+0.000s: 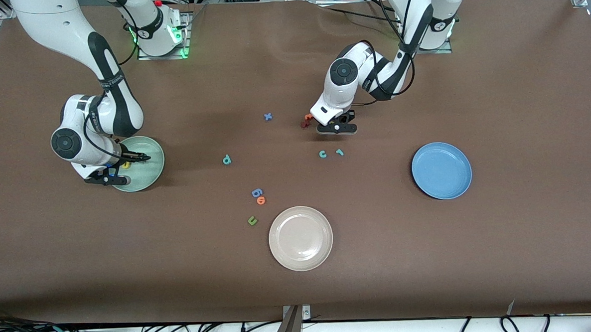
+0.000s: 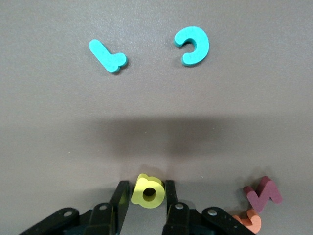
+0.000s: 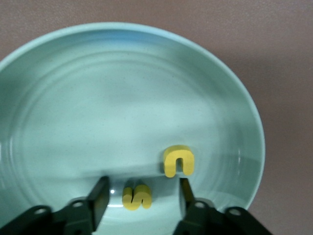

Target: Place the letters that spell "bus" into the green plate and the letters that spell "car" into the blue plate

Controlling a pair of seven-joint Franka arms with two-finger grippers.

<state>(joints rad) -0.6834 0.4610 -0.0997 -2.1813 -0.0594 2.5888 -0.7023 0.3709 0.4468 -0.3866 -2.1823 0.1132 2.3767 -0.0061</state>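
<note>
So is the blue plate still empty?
Yes, empty. The round blue plate shows only bare surface; the teal foam "c" and teal foam "r" lie on the brown table.

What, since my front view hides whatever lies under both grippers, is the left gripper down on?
Observer: A small yellow foam letter "a". It lies on the brown table right at the left gripper.
Operator: And the right gripper?
Observer: The right gripper is open over the round mint-green plate. A small yellow foam letter "s" lies in the plate between its spread fingers, not gripped.
</note>
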